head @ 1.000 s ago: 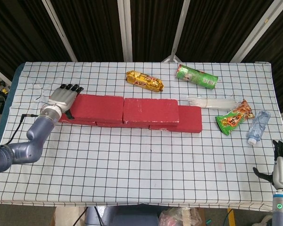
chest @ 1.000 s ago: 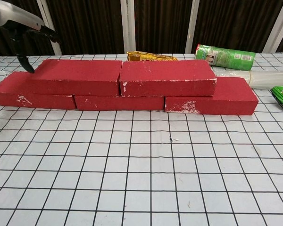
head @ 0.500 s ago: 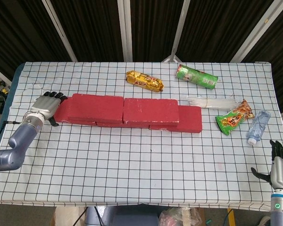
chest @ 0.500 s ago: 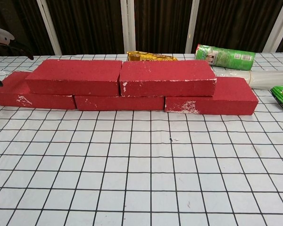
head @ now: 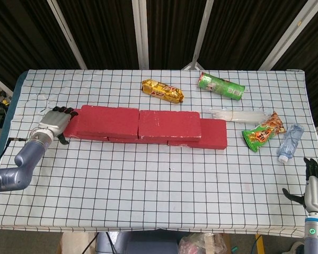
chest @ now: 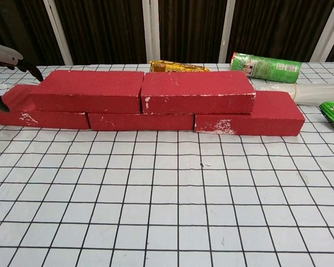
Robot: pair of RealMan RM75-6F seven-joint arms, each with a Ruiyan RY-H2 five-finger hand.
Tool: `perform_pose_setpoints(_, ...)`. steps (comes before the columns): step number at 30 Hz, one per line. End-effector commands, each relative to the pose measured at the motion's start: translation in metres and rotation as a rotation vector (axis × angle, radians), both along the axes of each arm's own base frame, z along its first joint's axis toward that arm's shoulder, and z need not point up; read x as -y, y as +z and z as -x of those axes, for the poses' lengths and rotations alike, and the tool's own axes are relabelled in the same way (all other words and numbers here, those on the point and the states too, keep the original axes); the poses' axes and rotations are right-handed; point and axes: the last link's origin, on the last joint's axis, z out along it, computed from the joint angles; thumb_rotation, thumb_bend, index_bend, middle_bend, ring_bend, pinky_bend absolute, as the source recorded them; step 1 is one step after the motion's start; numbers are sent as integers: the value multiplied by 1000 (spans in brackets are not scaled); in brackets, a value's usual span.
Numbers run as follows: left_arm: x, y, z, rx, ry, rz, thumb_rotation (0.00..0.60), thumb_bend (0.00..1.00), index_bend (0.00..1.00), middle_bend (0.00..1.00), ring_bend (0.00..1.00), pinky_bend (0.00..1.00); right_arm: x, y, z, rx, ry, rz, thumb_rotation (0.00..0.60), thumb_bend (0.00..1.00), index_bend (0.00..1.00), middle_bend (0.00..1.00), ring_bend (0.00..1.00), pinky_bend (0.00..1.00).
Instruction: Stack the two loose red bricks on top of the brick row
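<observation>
A row of red bricks (head: 199, 133) (chest: 247, 118) lies across the middle of the checked table. Two more red bricks sit on top of it side by side: the left one (head: 107, 121) (chest: 89, 91) and the right one (head: 169, 124) (chest: 197, 92). My left hand (head: 54, 123) (chest: 1, 58) is at the left end of the row, its fingers over the end of the bottom brick, holding nothing. My right hand (head: 316, 185) hovers at the table's near right edge, fingers apart and empty; the chest view does not show it.
Behind the bricks lie a yellow snack pack (head: 162, 90), a green can on its side (head: 220, 85) and a clear tube (head: 238, 114). To the right are a green-orange snack bag (head: 263, 132) and a plastic bottle (head: 290, 142).
My left hand came off the top left brick, dropped away to the left, then moved back in over the row's left end. The bricks and right hand stayed put.
</observation>
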Motion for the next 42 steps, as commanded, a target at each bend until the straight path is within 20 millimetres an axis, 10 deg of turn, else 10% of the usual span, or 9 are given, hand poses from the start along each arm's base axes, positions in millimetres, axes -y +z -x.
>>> perform_pose_setpoints(1, 0, -2, -1, 0, -2, 3, 600, 0, 145, 42, 0, 0, 0, 1, 0, 0, -1, 1, 600, 214, 30, 0, 0, 0)
perform_pose_setpoints(26, 12, 13, -14, 20, 11, 0, 600, 0, 195, 70, 0, 0, -1, 2, -1, 17, 4, 0, 600, 215, 30, 0, 0, 0)
perform_pose_setpoints(33, 92, 55, 4, 211, 27, -132, 600, 0, 137, 21, 0, 0, 0, -8, -9, 11, 73, -80, 600, 214, 30, 0, 0, 0)
perform_pose_setpoints(42, 198, 40, 67, 363, -159, -294, 600, 0, 132, 0, 0, 0, -2, -21, -23, -46, 226, -124, 600, 214, 30, 0, 0, 0)
